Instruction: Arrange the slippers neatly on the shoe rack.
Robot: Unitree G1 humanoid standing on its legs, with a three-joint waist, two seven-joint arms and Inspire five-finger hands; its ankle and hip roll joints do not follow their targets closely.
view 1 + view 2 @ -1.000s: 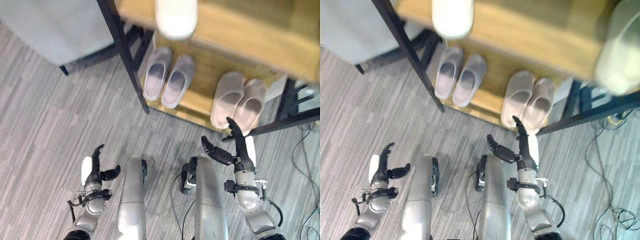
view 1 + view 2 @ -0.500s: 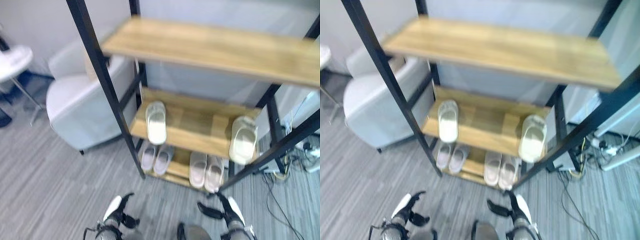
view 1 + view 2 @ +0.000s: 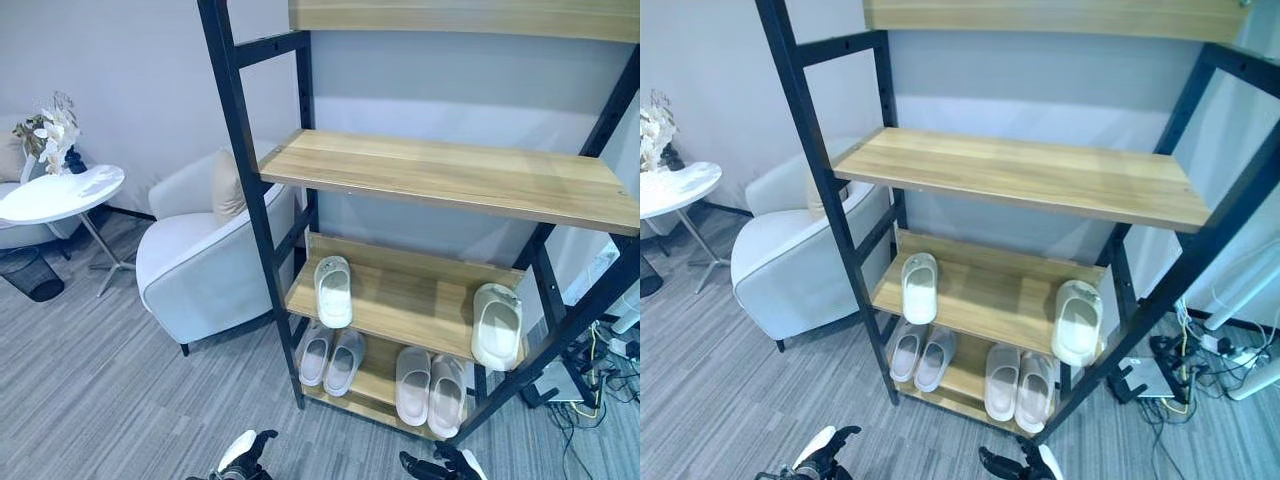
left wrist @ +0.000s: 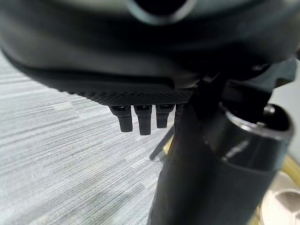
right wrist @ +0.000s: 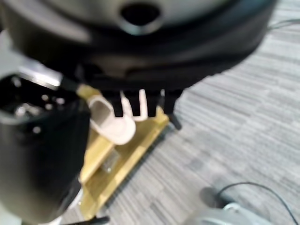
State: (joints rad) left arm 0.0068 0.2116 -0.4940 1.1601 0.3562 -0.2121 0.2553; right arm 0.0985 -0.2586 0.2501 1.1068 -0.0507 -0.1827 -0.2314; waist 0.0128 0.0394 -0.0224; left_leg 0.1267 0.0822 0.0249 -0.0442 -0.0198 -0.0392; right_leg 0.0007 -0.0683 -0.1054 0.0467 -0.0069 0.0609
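The shoe rack has a black frame and wooden shelves. On its middle shelf a white slipper lies at the left, and another white slipper sits at the right front edge. The bottom shelf holds a grey pair and a beige pair, each side by side. My left hand and right hand hang low in front of the rack, both open and holding nothing. In the right wrist view, a beige slipper shows past the straight fingers.
A light grey armchair stands left of the rack. Further left are a round white side table with flowers and a black bin. Cables and a power strip lie on the carpet right of the rack.
The camera has tilted up from the hands and bottom shelf to the whole rack. The slippers lie as before, and both hands stay low and open.
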